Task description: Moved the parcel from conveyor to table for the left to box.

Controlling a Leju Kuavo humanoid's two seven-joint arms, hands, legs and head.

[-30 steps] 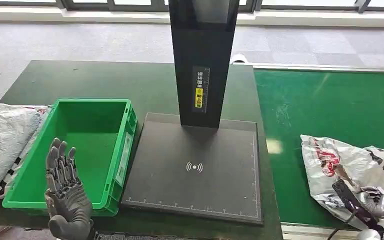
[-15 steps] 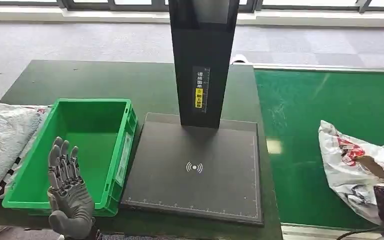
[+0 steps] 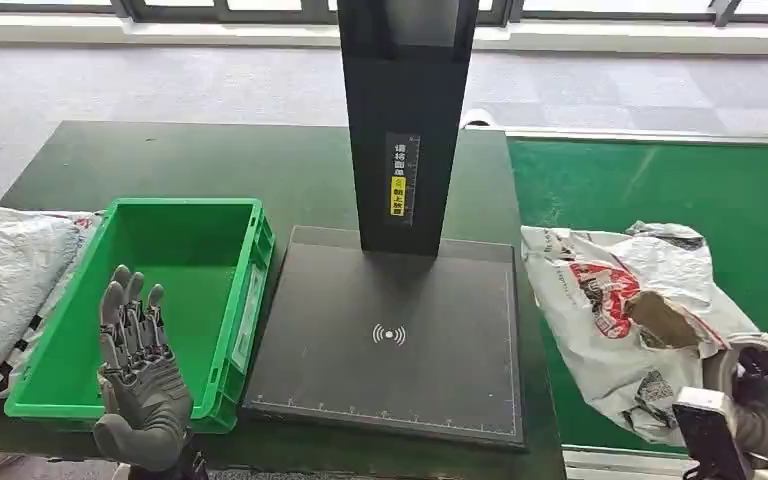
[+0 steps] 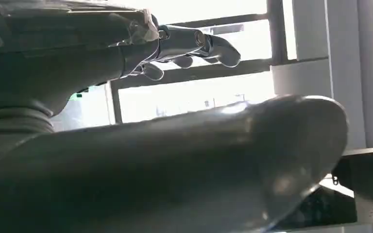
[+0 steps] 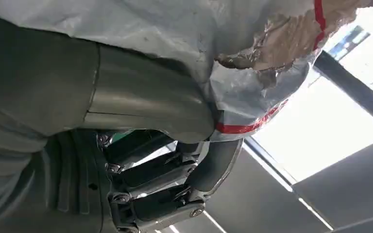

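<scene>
The parcel [image 3: 620, 310] is a crumpled white plastic bag with red and black print. It hangs over the green conveyor [image 3: 660, 190], its left end reaching the black scanner plate [image 3: 390, 335]. My right hand [image 3: 760, 395] grips its lower right corner; in the right wrist view the thumb and fingers [image 5: 194, 170] pinch the white film of the parcel [image 5: 252, 63]. My left hand [image 3: 140, 385] stands open, fingers pointing up, at the near edge of the green box [image 3: 160, 290]. The left wrist view shows its spread fingers [image 4: 194, 46] holding nothing.
A black scanner post [image 3: 405, 110] rises from the plate at the middle of the dark green table [image 3: 160, 160]. Another white bag [image 3: 5, 280] lies left of the green box, which has nothing in it. Grey floor lies beyond.
My right hand has carried the parcel up and to the left, from the conveyor's near right edge toward the scanner plate. My left hand has barely shifted.
</scene>
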